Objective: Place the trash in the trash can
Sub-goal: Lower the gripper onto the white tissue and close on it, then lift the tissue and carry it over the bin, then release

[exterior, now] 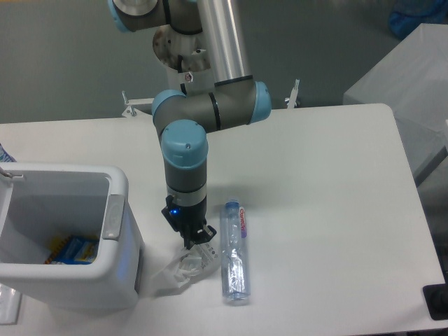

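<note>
A crumpled white-and-clear plastic wrapper [183, 268] hangs just off the table beside the trash can, with my gripper [197, 240] shut on its top. The crushed clear bottle [234, 253] with a blue cap and red-lettered label lies flat on the table just right of the gripper, cap pointing away. The white boxy trash can [112, 276] stands at the front left, a grey tab on its right wall. Its opening is to the left of the gripper.
Inside the trash can lies a blue-and-yellow packet [72, 250]. The table's right edge meets a grey box [413, 91] at the far right. A black object [436, 302] sits at the table's front right corner.
</note>
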`<act>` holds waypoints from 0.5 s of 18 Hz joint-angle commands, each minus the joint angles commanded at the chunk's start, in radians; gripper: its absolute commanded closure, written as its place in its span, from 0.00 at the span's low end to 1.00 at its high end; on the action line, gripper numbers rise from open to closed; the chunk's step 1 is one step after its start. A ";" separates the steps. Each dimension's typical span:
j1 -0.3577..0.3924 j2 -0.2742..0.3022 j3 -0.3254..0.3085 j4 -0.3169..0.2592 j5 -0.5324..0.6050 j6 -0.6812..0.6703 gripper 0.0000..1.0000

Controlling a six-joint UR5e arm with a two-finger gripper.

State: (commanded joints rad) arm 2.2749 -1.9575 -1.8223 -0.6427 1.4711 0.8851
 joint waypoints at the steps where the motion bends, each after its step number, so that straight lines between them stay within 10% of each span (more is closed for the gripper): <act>1: 0.002 0.015 -0.005 -0.008 0.000 0.000 1.00; 9: 0.067 0.133 -0.017 -0.011 -0.136 -0.096 1.00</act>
State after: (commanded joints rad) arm 2.3423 -1.8240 -1.8393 -0.6535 1.3348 0.7887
